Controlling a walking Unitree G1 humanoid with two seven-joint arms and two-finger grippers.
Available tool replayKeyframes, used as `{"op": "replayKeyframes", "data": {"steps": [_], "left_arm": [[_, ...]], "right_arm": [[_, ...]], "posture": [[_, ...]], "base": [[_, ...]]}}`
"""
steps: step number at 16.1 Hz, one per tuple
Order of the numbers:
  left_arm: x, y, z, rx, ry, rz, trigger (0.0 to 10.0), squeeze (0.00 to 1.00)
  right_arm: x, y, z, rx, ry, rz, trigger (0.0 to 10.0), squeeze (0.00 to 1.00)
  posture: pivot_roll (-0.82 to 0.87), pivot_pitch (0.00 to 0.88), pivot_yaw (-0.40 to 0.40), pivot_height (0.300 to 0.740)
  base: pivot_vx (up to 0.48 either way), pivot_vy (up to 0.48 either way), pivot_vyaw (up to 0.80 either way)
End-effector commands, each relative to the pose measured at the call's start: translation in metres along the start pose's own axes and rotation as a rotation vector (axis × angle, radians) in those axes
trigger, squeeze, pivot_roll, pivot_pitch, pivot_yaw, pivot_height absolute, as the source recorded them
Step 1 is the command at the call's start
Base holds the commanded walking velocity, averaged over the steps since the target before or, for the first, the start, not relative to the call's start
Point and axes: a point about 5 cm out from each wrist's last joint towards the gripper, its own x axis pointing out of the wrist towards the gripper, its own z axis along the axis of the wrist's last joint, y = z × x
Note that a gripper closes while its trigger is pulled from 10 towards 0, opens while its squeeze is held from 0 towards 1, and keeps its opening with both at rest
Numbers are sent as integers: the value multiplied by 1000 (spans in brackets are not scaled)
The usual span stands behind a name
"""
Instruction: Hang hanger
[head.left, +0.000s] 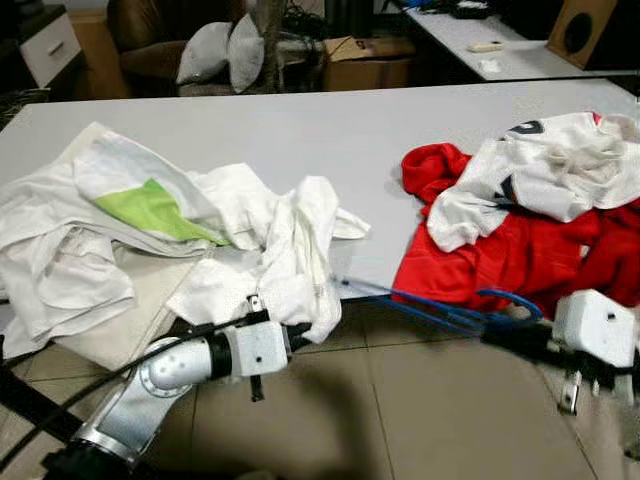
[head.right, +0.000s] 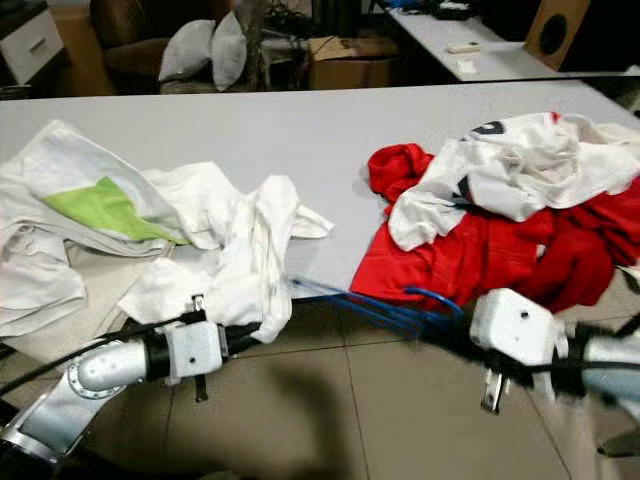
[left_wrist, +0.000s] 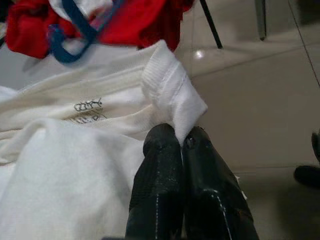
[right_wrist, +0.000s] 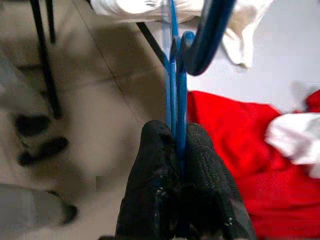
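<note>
**Operator:** What are your two grippers doing?

**Spotter:** Your left gripper (left_wrist: 181, 142) sits at the table's (head.left: 300, 130) near edge, its fingers pressed together on the ribbed collar of the white shirt (head.left: 285, 250). You can see the fold of cloth nipped between the tips. Your right gripper (right_wrist: 176, 145) is out over the floor (head.left: 400, 400), just off the table edge, fingers squeezed on the hanger (head.left: 440, 312).

**Operator:** Where is the hanger, exactly?

**Spotter:** You have one blue hanger, pinched at one end. It reaches from your right gripper toward the white shirt, along the table's front edge and below the red garment (head.left: 500, 255). Its hook curls up near the gripper. Some blur there, so I cannot tell whether its far tip touches the shirt.

**Operator:** How many clothes?

**Spotter:** You have two heaps. On your left, white cloth with one green patch (head.left: 155, 210); how many pieces, I cannot tell. On your right, one red garment with one white jersey (head.left: 560, 175) on top. Behind the table, two grey cushions (head.left: 225, 50) and one box (head.left: 365, 60).
</note>
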Motion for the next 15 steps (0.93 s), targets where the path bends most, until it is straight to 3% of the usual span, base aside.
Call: {"op": "replayKeyframes", "data": {"steps": [1,5,8,12,15], "left_arm": [[3,5,0,26,31,1,0,0],[12,7,-8,67,106,3,0,0],[27,15,-4,119,118,15,0,0],[35,16,-1,142,112,-1,0,0],[38,17,-1,155,112,-3,0,0]], "right_arm": [[0,-3,2,-68,23,17,10000,0],[2,2,-10,-43,105,92,10000,0],[14,2,-8,52,18,48,10000,0],[18,1,-3,116,-60,22,10000,0],[24,1,-11,191,-18,20,10000,0]], "posture": [[-106,0,12,740],[-110,0,2,740],[-107,0,1,740],[-115,0,14,740],[-123,0,26,740]], "base": [[0,0,0],[0,0,0],[0,0,0],[0,0,0],[0,0,0]]}}
